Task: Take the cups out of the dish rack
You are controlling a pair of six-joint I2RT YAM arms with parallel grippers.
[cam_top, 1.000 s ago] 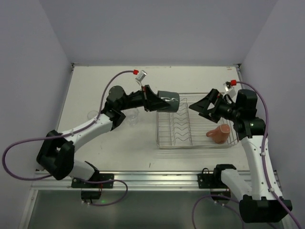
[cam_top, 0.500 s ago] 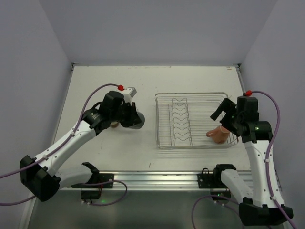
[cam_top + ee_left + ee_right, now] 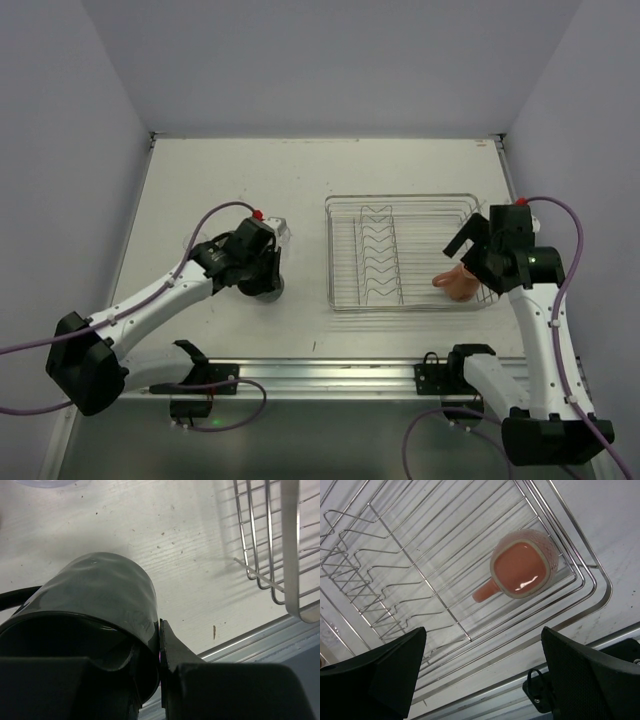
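The top view is showing both arms at once, but the left gripper [image 3: 262, 272] is mostly covering the dark grey mug [image 3: 272, 291] just above the table [image 3: 220, 170], just left of the dish rack [image 3: 400, 200]; the left wrist view is making the grip plain, its fingers nearly closed and pinching the mug's wall, one inside the mouth and one outside; that view is also catching a sliver of a clear rim [image 3: 50, 483] at its top edge. The right gripper [image 3: 470, 250] is hovering over the rack's right end with jaws spread wide, holding nothing; the right wrist view is looking straight into the salmon-pink cup [image 3: 522, 565], which is standing in the rack's near right corner, right of the zigzag dividers [image 3: 378, 250].
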